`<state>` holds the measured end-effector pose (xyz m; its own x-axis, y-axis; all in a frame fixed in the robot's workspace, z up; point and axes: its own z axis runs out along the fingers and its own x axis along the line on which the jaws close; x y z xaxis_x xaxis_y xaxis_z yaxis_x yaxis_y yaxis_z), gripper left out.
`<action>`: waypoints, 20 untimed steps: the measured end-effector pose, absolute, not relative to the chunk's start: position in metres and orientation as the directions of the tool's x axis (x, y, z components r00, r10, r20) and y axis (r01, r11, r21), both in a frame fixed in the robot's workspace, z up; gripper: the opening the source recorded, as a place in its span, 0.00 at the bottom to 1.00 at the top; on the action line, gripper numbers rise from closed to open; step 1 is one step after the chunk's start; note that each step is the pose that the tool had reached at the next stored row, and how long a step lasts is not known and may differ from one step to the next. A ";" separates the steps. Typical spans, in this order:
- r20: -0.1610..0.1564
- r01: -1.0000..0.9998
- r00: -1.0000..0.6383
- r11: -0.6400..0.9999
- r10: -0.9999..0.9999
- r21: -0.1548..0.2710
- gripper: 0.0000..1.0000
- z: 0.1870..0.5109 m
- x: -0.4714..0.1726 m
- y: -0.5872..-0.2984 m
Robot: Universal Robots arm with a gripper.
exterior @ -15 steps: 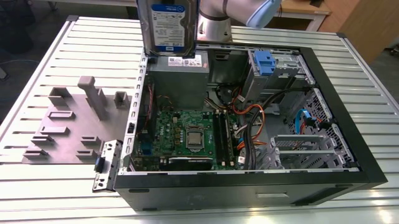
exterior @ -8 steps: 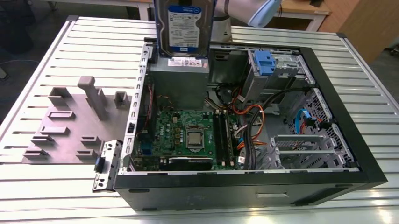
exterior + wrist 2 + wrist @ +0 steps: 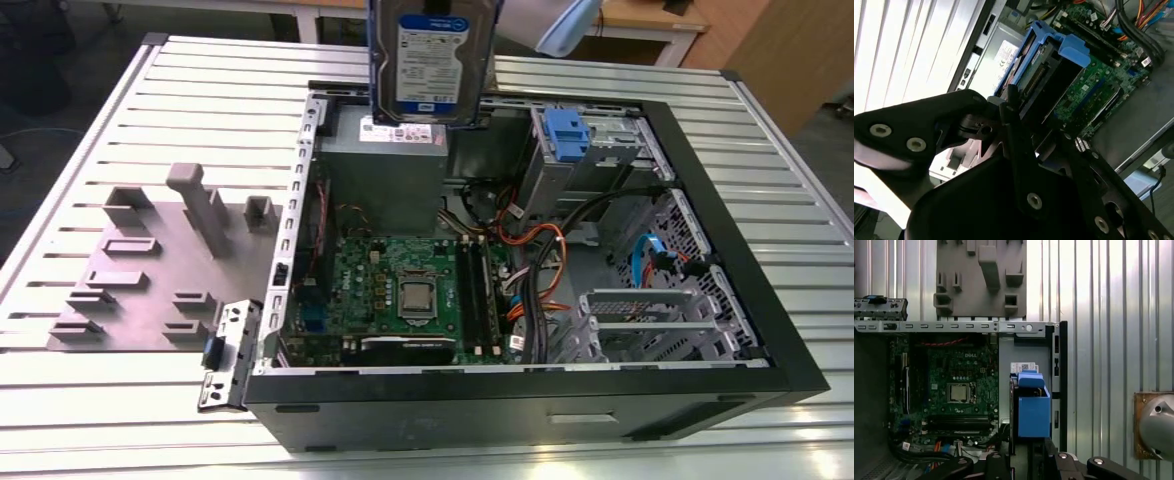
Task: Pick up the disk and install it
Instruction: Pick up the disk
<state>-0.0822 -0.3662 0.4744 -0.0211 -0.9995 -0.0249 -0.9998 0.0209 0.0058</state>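
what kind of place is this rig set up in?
Probably a robotics lab or test bench for PC assembly: a slotted aluminium table, an open desktop computer case on it, a grey fixture plate beside, and the disk held above the case.

light: bright, even, coming from overhead | glare: ribbed metal surface (image 3: 904, 40) is washing out white in the second wrist view | shadows: computer case (image 3: 534, 400) interior is sitting dim

The disk (image 3: 431, 62) hangs upright in mid-air at the top centre of the exterior view. Its white-and-blue label faces the camera.
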 end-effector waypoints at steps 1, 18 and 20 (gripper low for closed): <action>-0.025 -1.000 -0.021 0.021 -0.999 0.006 0.35 0.474 -0.079 -0.366; -0.025 -1.000 -0.021 0.021 -0.999 0.006 0.35 0.474 -0.032 -0.366; -0.025 -1.000 -0.021 0.021 -0.999 0.006 0.35 0.474 -0.032 -0.366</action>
